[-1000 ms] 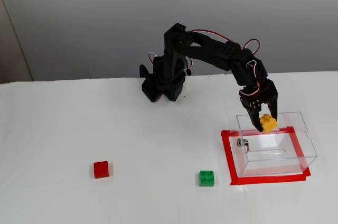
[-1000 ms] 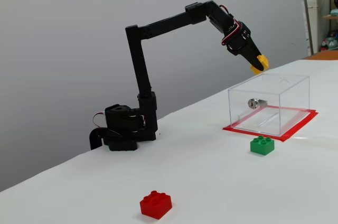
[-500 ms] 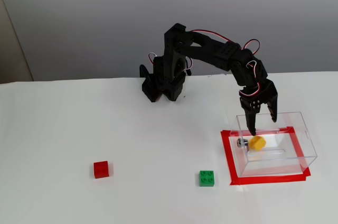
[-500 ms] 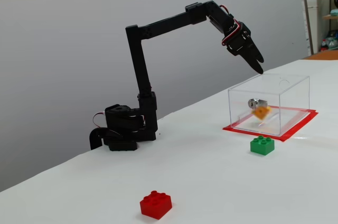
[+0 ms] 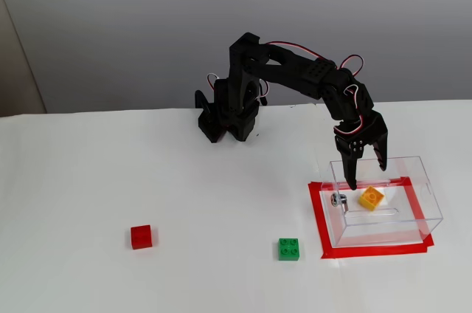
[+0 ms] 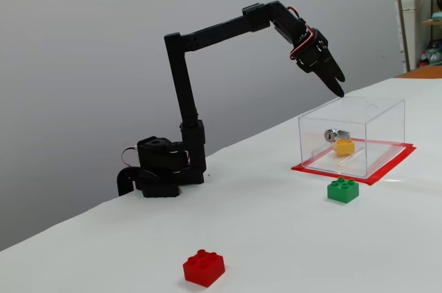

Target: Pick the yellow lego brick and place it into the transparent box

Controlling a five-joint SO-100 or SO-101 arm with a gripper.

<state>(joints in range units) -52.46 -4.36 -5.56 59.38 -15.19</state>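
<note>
The yellow lego brick lies on the floor of the transparent box, near the small metal fitting on the box's wall. My gripper hangs just above the box's open top, open, with nothing between its fingers. In both fixed views the black arm reaches from its base to the box.
A red tape frame marks the box's spot on the white table. A green brick lies just outside the frame. A red brick sits far from the box. The arm's base stands at the table's back.
The gripper opened above the box and let go of the yellow brick. The brick dropped, tumbled and now rests flat on the box floor. The arm has hardly moved.
</note>
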